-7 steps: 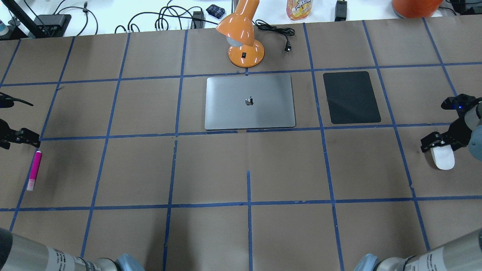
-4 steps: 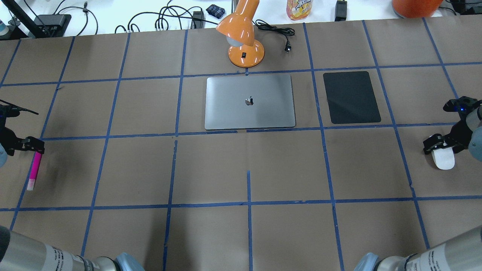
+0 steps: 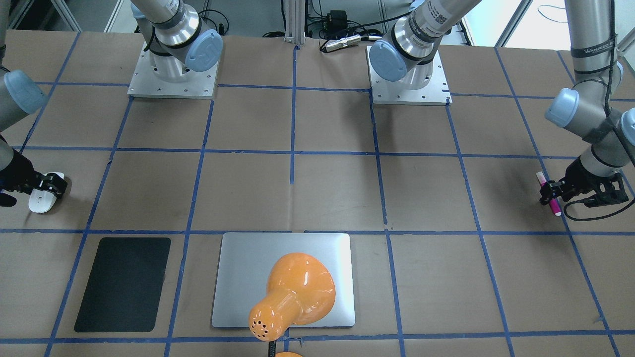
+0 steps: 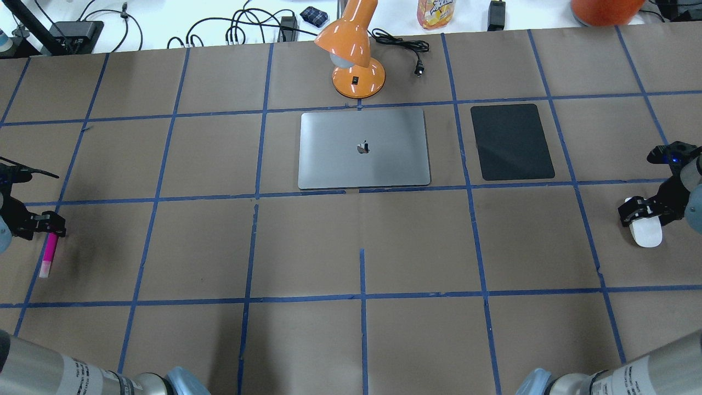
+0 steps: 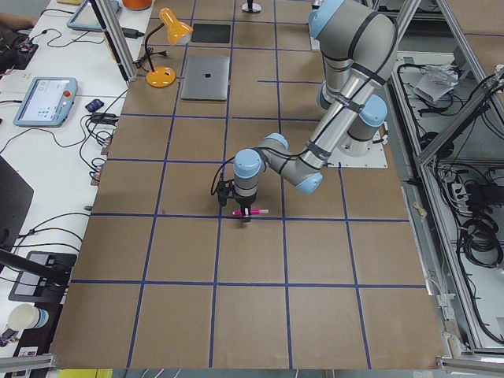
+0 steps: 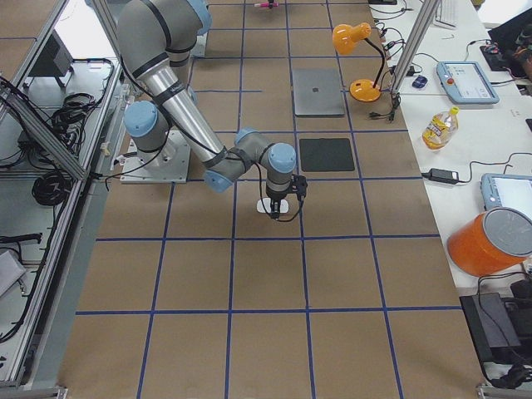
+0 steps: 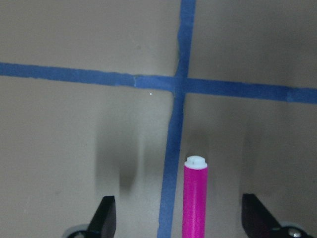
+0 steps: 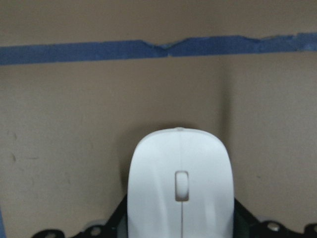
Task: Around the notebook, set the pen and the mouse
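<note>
Brown taped table: left jaws wide astride pen; right jaws flanking mouse, grip unclear.

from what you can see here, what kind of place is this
Most likely a robotics lab test cell. Two arm bases are bolted by mounting plates to a table papered brown and gridded in blue tape, and a side bench holds a pendant-style controller and cables.

The desk lamp hides the notebook's middle only in my front view. My wrist views cut off the pen and the mouse at the bottom edge.
</note>
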Motion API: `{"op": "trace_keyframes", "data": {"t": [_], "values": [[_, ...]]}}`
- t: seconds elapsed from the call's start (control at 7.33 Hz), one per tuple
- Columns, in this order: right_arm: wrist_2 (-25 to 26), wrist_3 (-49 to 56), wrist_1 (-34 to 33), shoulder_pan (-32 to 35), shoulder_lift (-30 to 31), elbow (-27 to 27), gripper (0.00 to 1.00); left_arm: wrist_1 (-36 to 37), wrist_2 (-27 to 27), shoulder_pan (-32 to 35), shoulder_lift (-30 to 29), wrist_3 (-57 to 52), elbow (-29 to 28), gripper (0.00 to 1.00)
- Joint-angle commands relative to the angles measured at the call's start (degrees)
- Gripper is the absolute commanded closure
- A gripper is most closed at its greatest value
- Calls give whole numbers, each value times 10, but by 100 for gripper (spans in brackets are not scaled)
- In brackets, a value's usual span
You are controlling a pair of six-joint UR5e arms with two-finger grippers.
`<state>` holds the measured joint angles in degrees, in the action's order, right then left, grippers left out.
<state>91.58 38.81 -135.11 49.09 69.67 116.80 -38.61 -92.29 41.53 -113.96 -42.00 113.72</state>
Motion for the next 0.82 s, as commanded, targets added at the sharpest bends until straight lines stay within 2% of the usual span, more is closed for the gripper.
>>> {"op": "trace_keyframes", "data": {"t": [0.0,0.14,0.27,0.41,0.68], "values": [[0,-6,20,6,1,-19,59,-15,-2,-15,7,-15,-1,95],[-5,-8,20,21,10,-40,59,-16,-1,-13,9,-16,-3,100],[-10,-40,53,73,13,-85,58,-30,17,-17,9,-18,-3,100],[-5,-60,75,153,0,-152,57,-67,21,-13,18,-12,-10,100],[-8,-163,111,236,-99,-281,56,-172,22,16,67,57,-31,100]]}}
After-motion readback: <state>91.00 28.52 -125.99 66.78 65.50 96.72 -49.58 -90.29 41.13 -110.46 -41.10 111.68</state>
